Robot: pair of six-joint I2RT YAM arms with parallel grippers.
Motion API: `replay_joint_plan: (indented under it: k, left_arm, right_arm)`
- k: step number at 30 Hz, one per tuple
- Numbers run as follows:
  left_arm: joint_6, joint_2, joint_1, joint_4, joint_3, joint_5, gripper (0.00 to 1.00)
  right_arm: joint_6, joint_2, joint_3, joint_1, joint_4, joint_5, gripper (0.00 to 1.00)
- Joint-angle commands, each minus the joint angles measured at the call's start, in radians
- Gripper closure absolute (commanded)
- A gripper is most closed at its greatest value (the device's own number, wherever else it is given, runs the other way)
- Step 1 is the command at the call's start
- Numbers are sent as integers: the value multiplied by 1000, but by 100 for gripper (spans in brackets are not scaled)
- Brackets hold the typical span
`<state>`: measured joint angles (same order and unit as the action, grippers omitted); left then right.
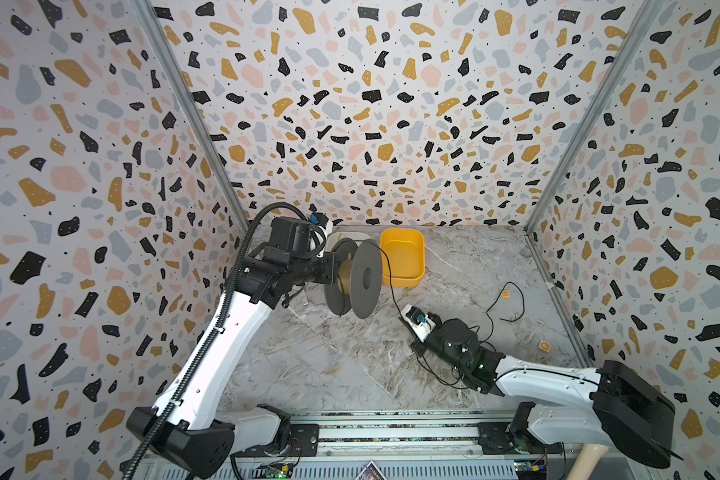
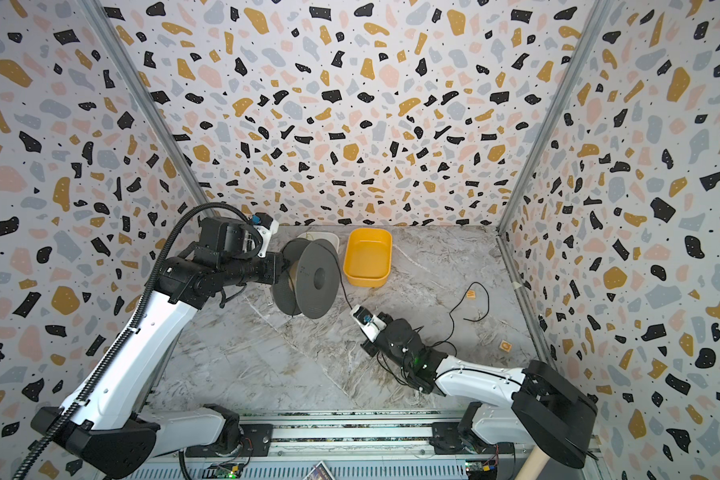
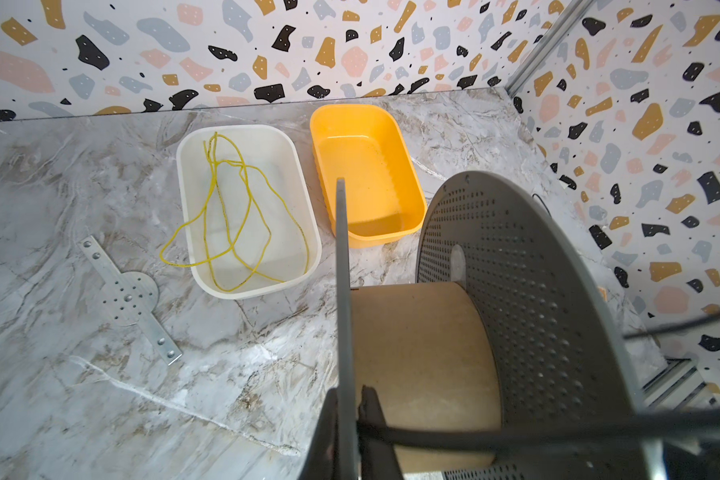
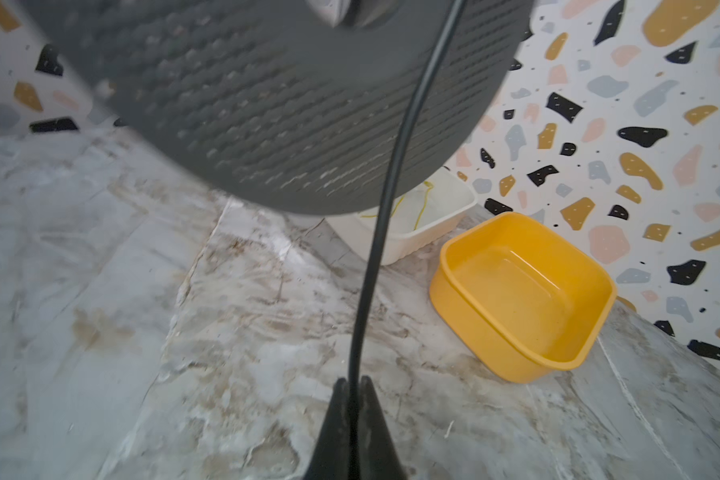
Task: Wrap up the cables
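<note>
**Item 1: spool (image 1: 364, 278).** Grey perforated flanges, cardboard core (image 3: 416, 345). My left fingers (image 3: 370, 409) are pressed together on the rim of one flange. They appear to hold the spool clear of the counter (image 1: 350, 374), with its axle roughly level.

**Item 2: black cable (image 4: 385, 199).** One thin strand runs from the spool down to my right fingers (image 4: 373, 409), which pinch it between their tips. Behind my right wrist the rest lies in loose loops on the counter.

**Item 3: bystanders.** Yellow tub (image 1: 408, 280), empty, just beyond the spool. White tub (image 3: 184, 166) beside it, holding a yellow cord (image 3: 216, 158). Neither is part of this job.

**Step in hand:** early winding, by my reading. The core shows almost bare, and nearly all the cable is unwound.

**Next move calls for:**
- carrying the pinched strand round the core, between the flanges;
- a steady hold on the flange with my left;
- enough tension to lay the turn flat;
- keeping the trailing loops from snagging on my right arm.
</note>
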<state>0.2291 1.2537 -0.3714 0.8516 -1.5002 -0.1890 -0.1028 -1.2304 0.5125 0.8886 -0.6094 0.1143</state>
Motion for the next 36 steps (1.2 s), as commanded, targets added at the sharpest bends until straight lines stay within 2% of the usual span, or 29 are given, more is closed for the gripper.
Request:
replay_joint_plan:
  k: [1,3,8,10,13,22,29,36]
  left_arm:
    - [-28,-61,3,-85,32,-10,100]
    - [-28,-77,4,-92,48,-26,100]
    - [-6,-85,5,-76,26,-36,100]
    - [7,-79,3,-78,11,-70,100]
    - [28,-65,5,-91,-11,-124,100]
    - [119,-18,15,-179,-52,-222,100]
    - [237,15,40,-275,-45,-162,100]
    - [443,10,47,-497,43,-100,100]
  right_arm:
    - [127,-18,141,-133,167,-115,95]
    - [172,-83,220,-219,224,-201,95]
    - [245,-288,400,-336,363,-321,97]
    - [276,-367,444,-363,391,-388,100]
    - [307,-439,450,-366,373,-434,100]
    - [353,-476,363,-293,288,-432,100]
    - [368,-446,294,-203,261,-363,100]
    - [352,-409,288,-125,283,-257,100]
